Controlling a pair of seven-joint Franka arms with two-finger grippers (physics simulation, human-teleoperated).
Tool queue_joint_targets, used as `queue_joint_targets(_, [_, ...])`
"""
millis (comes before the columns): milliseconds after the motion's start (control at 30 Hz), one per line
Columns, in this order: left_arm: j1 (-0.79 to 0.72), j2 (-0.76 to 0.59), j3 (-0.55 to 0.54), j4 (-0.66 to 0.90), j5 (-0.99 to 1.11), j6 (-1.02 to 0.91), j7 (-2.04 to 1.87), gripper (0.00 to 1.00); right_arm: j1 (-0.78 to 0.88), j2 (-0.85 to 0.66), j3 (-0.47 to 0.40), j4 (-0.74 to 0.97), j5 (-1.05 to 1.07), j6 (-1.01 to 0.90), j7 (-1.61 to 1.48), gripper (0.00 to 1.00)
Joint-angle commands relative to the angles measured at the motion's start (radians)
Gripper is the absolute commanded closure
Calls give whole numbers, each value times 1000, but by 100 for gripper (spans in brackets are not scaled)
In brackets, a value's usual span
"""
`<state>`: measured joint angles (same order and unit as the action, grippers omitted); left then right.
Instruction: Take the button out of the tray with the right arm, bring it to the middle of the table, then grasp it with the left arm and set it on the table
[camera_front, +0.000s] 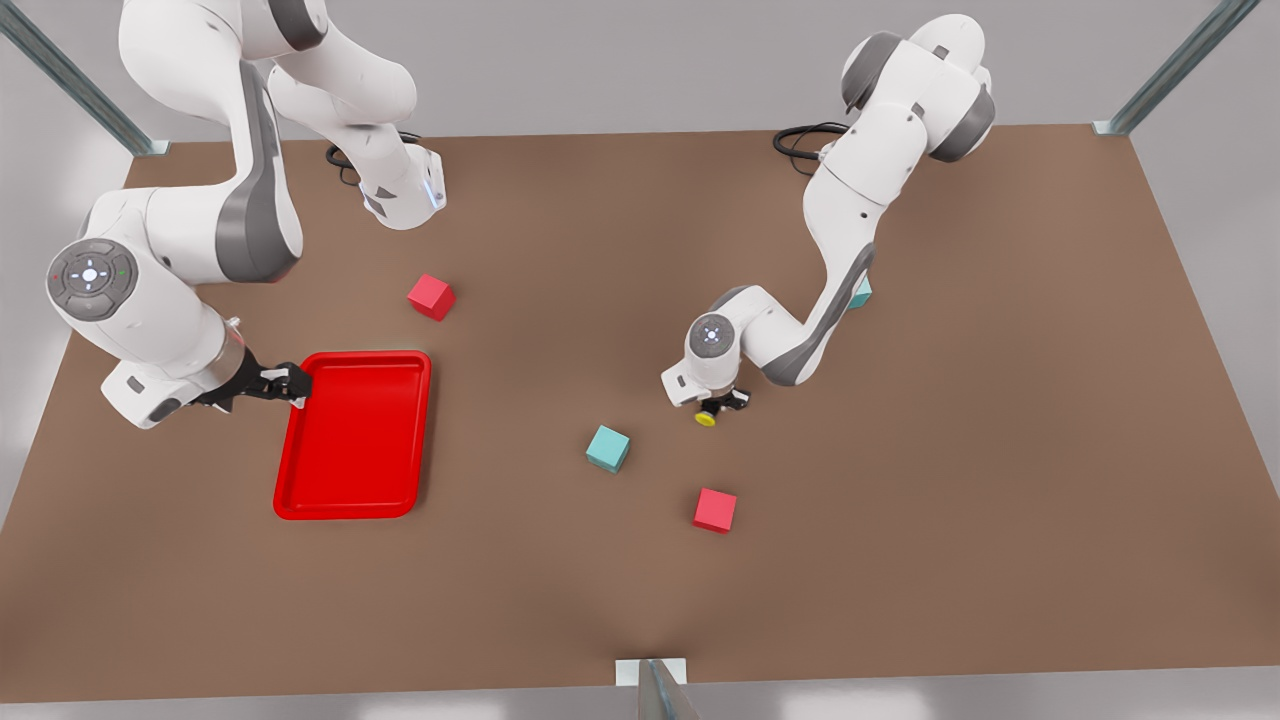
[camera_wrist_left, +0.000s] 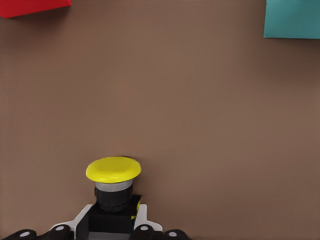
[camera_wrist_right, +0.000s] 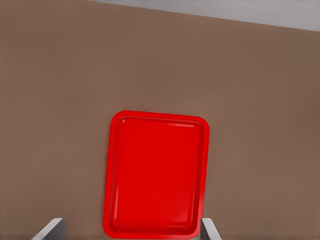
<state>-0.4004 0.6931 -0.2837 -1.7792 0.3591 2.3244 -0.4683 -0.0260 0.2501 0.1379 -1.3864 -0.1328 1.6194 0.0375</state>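
Your left gripper (camera_front: 722, 404) is clamped on the button (camera_front: 706, 419) — yellow cap pointing out, low over the table (camera_front: 900, 500) near its middle, the teal cube (camera_front: 608, 448) at its 8 o'clock. Your right gripper (camera_front: 290, 383) hangs with fingers spread wide at the tray's (camera_front: 352, 505) 10 o'clock corner — nothing in it.

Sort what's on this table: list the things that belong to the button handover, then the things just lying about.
Belongs to the job:
- button, held in the left gripper near mid-table
- tray
- right gripper, fingers spread, at the tray's edge
- table

Lying about:
- two red cubes
- teal cube
- second teal cube behind the left arm
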Motion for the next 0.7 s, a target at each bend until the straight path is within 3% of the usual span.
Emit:
queue_joint_targets(0, [2, -1, 0, 1, -2, -2, -55, 54, -3, -5, 0, -2, 1, 0, -36, 0])
queue_joint_targets(100, [3, -10, 0, 6, -2, -17, -67, 57, -5, -3, 0, -3, 1, 0, -36, 0])
queue_joint_targets(167, [11, -32, -17, 72, -18, -174, -62, 57, -3, -5, 0, -3, 2, -3, -36, 0])
queue_joint_targets(300, [189, -79, -92, 175, -132, -341, -78, 54, -5, -3, 0, -5, 2, -3, -36, 0])
queue_joint_targets(467, [276, -99, -91, 363, -382, -246, -859, 54, -3, -6, 0, -10, 2, -3, -36, 0])
queue_joint_targets(500, [256, -102, -81, 359, -341, -149, -1095, 54, -3, -6, 0, -10, 2, -3, -36, 0])
queue_joint_targets(533, [235, -98, -81, 363, -65, -149, -1409, 54, -3, -6, 0, -11, 2, -3, -36, 0])
queue_joint_targets(667, [172, -64, -77, 351, 389, -349, -1661, 54, -3, -5, 0, -10, 2, -3, -37, 0])
